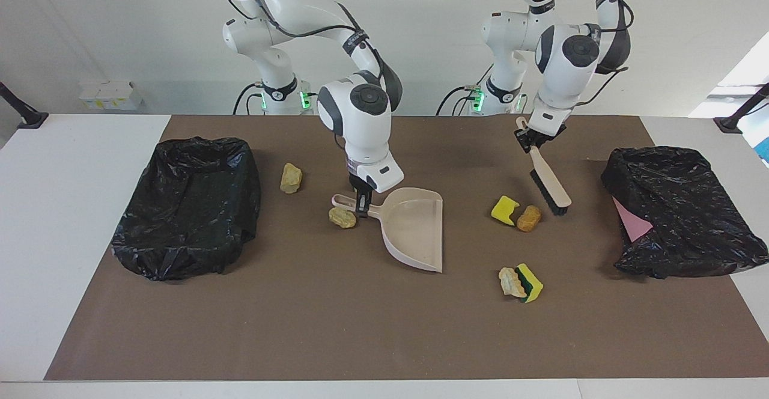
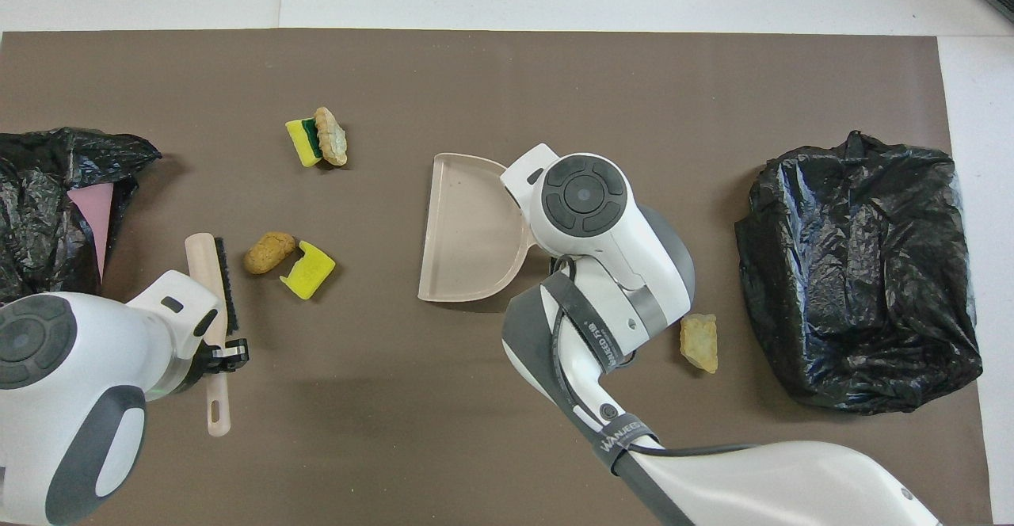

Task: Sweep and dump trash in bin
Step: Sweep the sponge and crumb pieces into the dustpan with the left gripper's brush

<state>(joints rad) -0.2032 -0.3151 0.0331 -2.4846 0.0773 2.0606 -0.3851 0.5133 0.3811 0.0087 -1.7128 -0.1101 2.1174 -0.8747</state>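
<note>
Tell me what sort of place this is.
Most likely a robotics lab test bench: two white robot arms, a brown mat on a white table, staged trash like a yellow sponge, and black-bagged bins.

"wanjeed" — on the right arm (image 2: 626, 437) strap.

Surface: white table (image 1: 72, 219) under a brown mat (image 1: 336, 333) filling mid-frame.
Bins: black-bagged bin (image 1: 186, 207) at facing-view left; second black-bagged bin (image 1: 679, 213) at right.
Dustpan: beige dustpan (image 1: 414, 231) at centre.
Trash: tan lumps (image 1: 291, 178), (image 1: 342, 217) left of centre; sponge-and-lump pairs (image 1: 516, 214), (image 1: 520, 282) right of centre.
</note>
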